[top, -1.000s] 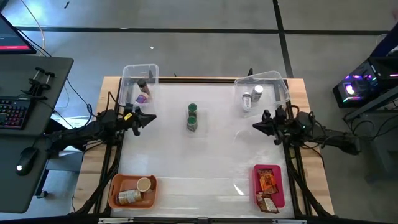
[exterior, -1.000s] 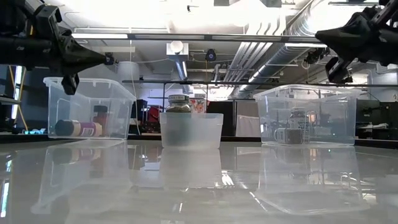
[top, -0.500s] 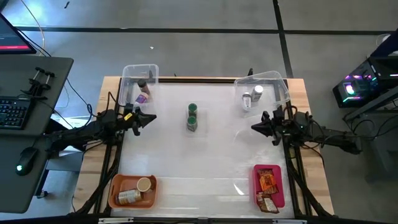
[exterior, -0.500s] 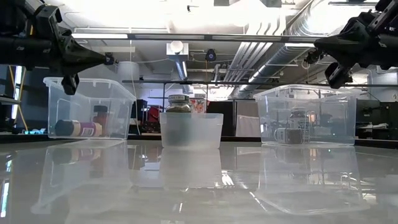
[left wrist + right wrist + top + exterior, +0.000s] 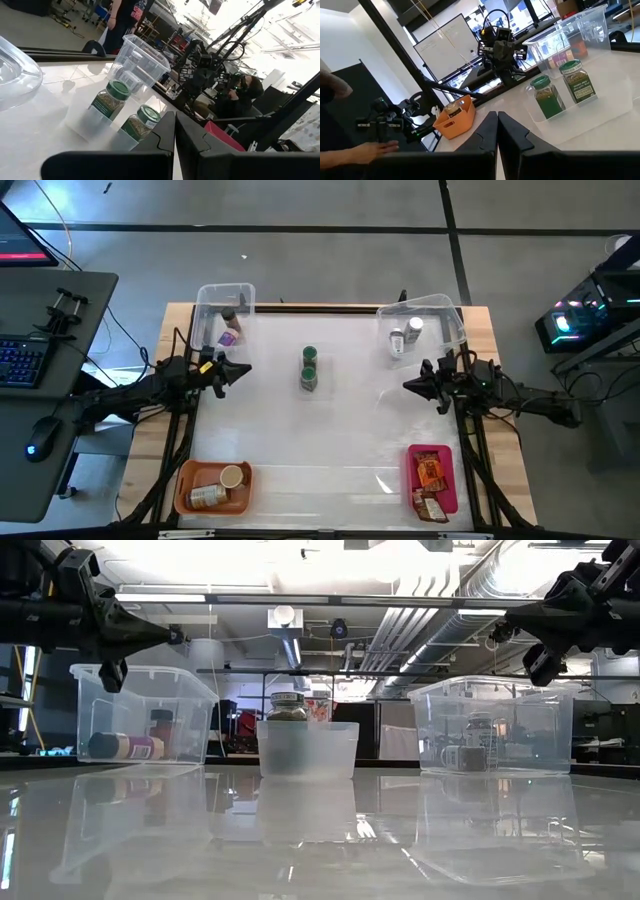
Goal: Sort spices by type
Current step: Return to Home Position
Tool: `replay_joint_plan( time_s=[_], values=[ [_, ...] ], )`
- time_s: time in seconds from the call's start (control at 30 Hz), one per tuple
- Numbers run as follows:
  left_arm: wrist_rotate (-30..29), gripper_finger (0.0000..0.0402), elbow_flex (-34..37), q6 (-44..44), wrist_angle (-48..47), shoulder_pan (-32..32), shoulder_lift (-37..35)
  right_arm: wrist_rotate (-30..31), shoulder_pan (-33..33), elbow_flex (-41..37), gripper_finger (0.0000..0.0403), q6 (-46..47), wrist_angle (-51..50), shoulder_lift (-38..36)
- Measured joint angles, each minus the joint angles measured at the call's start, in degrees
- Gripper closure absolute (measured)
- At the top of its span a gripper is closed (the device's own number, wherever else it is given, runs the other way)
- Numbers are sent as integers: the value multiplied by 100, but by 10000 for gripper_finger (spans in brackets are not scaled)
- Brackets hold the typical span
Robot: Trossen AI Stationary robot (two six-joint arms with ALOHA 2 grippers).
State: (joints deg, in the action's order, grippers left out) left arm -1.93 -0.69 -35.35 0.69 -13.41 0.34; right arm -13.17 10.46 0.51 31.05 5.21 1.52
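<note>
Green-lidded jars (image 5: 309, 375) stand in the small tub (image 5: 307, 755) midway between our left and right jaws, both closed and empty, so we should draw each arm home high above the worktop (image 5: 330, 430).

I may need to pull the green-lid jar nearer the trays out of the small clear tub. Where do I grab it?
Grip the jar by its green lid, coming straight down from above. It stands upright in the small clear tub, whose walls screen its body. The other green-lid jar stands close on its far side, so probably best to pinch it left to right.
</note>
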Motion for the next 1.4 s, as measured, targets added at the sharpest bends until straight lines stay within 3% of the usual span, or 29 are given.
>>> replay_joint_plan(
  time_s=[0.2,0.43,0.7,0.87,1.4],
  values=[
    [122,401,0,608,-31,-2,2,-1,1,0,402,0,0,0],
    [1020,401,0,2649,101,194,-1,-2,0,0,402,0,-3,0],
    [612,401,0,4064,36,1440,-13,-2,0,0,402,0,-19,0],
    [184,401,0,3734,-44,1596,-13,-2,2,0,402,0,-31,0],
    [170,401,0,3499,-44,1517,-13,-2,2,-2,402,0,-30,0]
  ],
)
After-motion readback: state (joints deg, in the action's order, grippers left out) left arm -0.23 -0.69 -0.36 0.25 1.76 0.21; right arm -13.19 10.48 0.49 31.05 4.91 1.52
